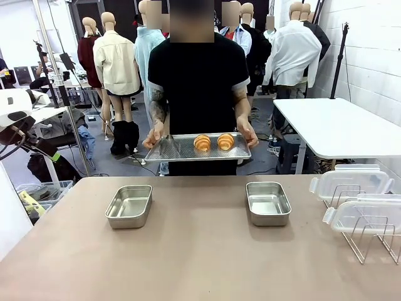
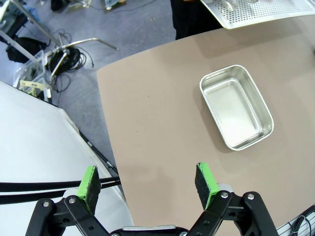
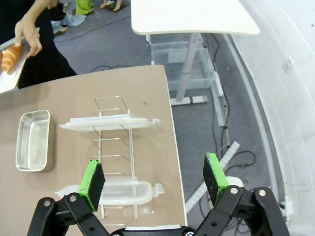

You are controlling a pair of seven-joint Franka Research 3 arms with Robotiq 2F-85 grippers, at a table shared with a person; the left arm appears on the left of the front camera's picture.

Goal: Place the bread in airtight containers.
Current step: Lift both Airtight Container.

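Front view: two croissants on the person's tray, likely light, flaky and crushable, so you pinch each gently across its middle; left gripper and right gripper both gape empty.

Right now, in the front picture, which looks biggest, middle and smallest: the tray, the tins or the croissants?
1. Tray.
2. Left tin and right tin: alike.
3. Left croissant and right croissant: alike, smallest, though farther from the camera.

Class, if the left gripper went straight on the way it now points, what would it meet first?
The left gripper would probably meet bare table first, near its edge, beside the empty tin; depth is hard to judge.
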